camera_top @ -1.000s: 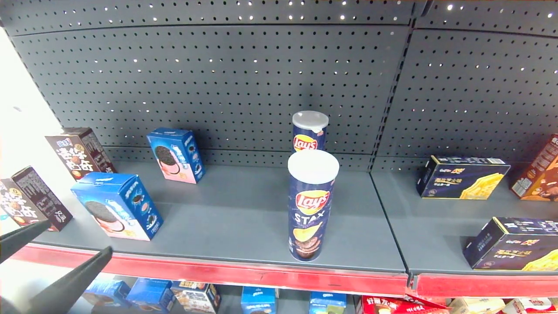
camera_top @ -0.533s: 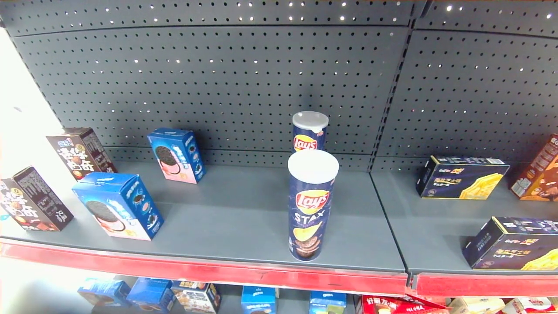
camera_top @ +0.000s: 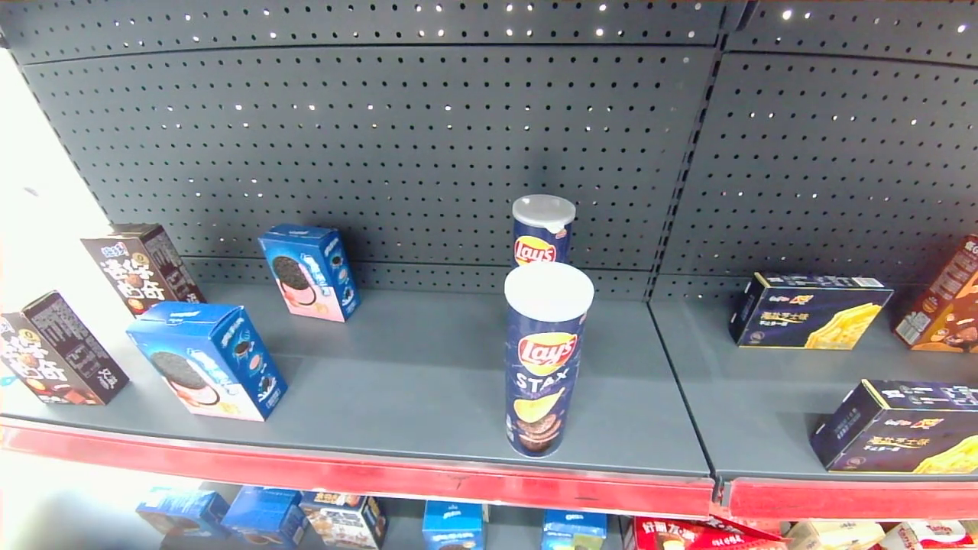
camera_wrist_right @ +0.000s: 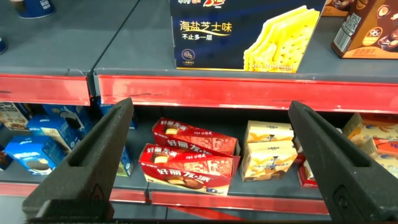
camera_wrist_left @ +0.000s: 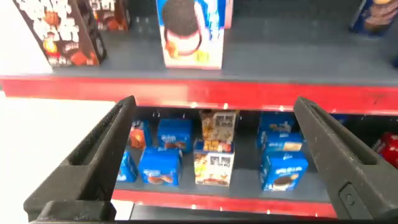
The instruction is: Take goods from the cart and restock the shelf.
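The grey shelf (camera_top: 428, 382) carries two tall blue chip cans, one at the front (camera_top: 544, 359) and one behind it (camera_top: 541, 229). Two blue cookie boxes (camera_top: 206, 359) (camera_top: 309, 271) and two dark brown boxes (camera_top: 57, 347) (camera_top: 141, 267) stand to the left. My left gripper (camera_wrist_left: 214, 102) is open and holds nothing, just below the shelf's red front edge (camera_wrist_left: 205, 93), in front of a blue cookie box (camera_wrist_left: 189, 31). My right gripper (camera_wrist_right: 211, 104) is open and holds nothing, below a navy cracker box (camera_wrist_right: 249, 31).
Two navy cracker boxes (camera_top: 810, 309) (camera_top: 901, 428) and a red-brown box (camera_top: 947, 298) sit on the right shelf section. The lower shelf holds blue boxes (camera_wrist_left: 165, 162), red boxes (camera_wrist_right: 189, 162) and yellow boxes (camera_wrist_right: 267, 152). Bare shelf lies between the cookie boxes and the cans.
My left gripper's fingers showed at the head view's lower left a second ago and have since dropped out of that view. The goods on the shelf have not moved.
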`<state>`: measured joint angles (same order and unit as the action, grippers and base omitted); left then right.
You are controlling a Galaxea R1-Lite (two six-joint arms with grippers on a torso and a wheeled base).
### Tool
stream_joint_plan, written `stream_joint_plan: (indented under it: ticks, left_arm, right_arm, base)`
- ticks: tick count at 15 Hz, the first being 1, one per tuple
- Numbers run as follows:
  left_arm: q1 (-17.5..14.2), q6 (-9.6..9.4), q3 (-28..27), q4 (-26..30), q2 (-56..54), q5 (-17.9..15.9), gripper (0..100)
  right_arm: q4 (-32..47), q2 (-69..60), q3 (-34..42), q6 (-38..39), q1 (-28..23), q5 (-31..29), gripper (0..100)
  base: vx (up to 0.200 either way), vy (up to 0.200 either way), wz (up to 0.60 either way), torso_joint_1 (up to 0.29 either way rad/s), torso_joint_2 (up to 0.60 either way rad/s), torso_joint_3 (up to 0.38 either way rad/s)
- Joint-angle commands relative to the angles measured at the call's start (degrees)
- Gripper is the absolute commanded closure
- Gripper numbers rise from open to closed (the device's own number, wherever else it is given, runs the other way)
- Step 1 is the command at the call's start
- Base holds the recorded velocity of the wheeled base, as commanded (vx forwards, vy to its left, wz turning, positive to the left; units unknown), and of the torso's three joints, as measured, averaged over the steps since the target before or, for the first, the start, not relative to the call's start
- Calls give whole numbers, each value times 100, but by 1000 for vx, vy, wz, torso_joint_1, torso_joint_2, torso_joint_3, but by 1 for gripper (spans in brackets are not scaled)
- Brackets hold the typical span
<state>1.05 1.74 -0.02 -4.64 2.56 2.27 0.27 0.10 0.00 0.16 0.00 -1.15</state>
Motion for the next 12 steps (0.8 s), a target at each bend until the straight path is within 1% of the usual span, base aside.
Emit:
stream_joint_plan:
  ticks: [1,3,4,5,6,7,8,9,10,11,12]
  left_arm:
    - [-105,107,2,87,-247,-69,0]
    - [-105,116,2,95,-247,-446,0]
    - [-105,133,2,113,-247,-921,0]
    - [-105,133,-6,104,-247,-1027,0]
    - [-96,177,2,95,-247,-1150,0]
    - [-105,318,2,78,-247,-1431,0]
    - [-96,327,2,78,-247,-1343,0]
    - [-96,265,2,78,-247,-1132,0]
    - [-96,98,-6,130,-247,-446,0]
    - [-105,-183,2,271,-247,239,0]
    - [-105,-209,2,552,-247,353,0]
  right_arm:
    - [0,-1,0,2,0,0,0]
    - [0,8,0,2,0,0,0]
    - [0,-1,0,2,0,0,0]
    - [0,8,0,2,0,0,0]
    - [0,-1,0,2,0,0,0]
    - [0,8,0,2,0,0,0]
    - [0,-1,0,2,0,0,0]
    - [0,-1,0,2,0,0,0]
    - [0,8,0,2,0,0,0]
    - [0,-1,0,2,0,0,0]
    - [0,-1,0,2,0,0,0]
  base:
    - [0,0,0,0,0,0]
    - [0,0,0,0,0,0]
    - [0,0,0,0,0,0]
    - [0,0,0,0,0,0]
    - [0,0,0,0,0,0]
    - [0,0,0,0,0,0]
    - [0,0,0,0,0,0]
    - [0,0,0,0,0,0]
    - [0,0,0,0,0,0]
    - [0,0,0,0,0,0]
    - [0,0,0,0,0,0]
